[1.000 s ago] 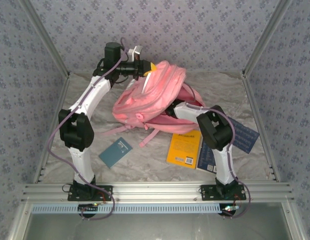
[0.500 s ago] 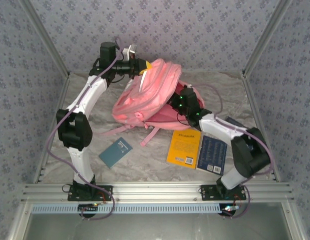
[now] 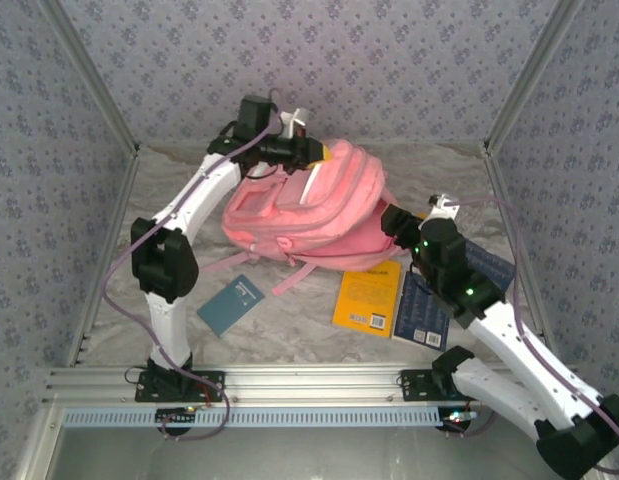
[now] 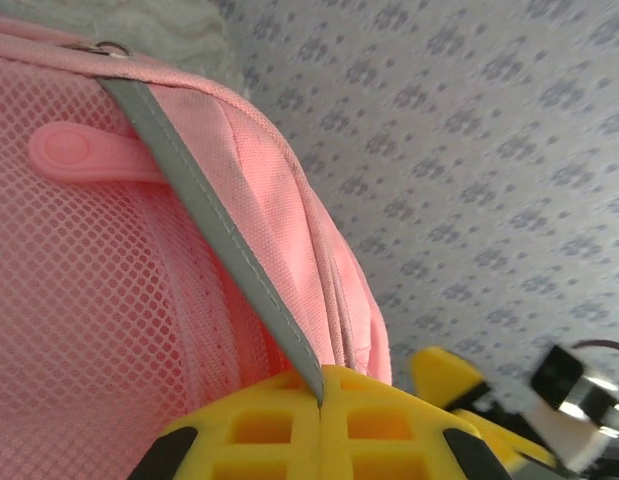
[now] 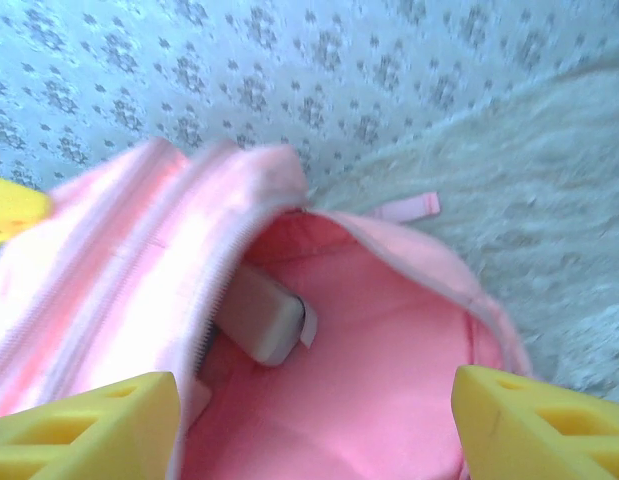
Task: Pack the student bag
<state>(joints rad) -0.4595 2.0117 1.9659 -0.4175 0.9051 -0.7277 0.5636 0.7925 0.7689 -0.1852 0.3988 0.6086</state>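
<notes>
Nearest the front edge of the tabletop lie four books outside the bag: one small teal book left of the middle, one yellow book and one dark blue book side by side right of the middle, and one blue book toward the right edge, partly under the right arm. Behind them, the right gripper is at the mouth of the bag with its fingers spread wide and nothing between them. The one student bag lies on its side at the middle of the tabletop toward the far edge, its mouth open to the right. One flat grey object lies inside. At the far side the left gripper is pressed together on the bag's top edge, holding the grey stripe. I judge the packing as hardly begun: four books remain.
</notes>
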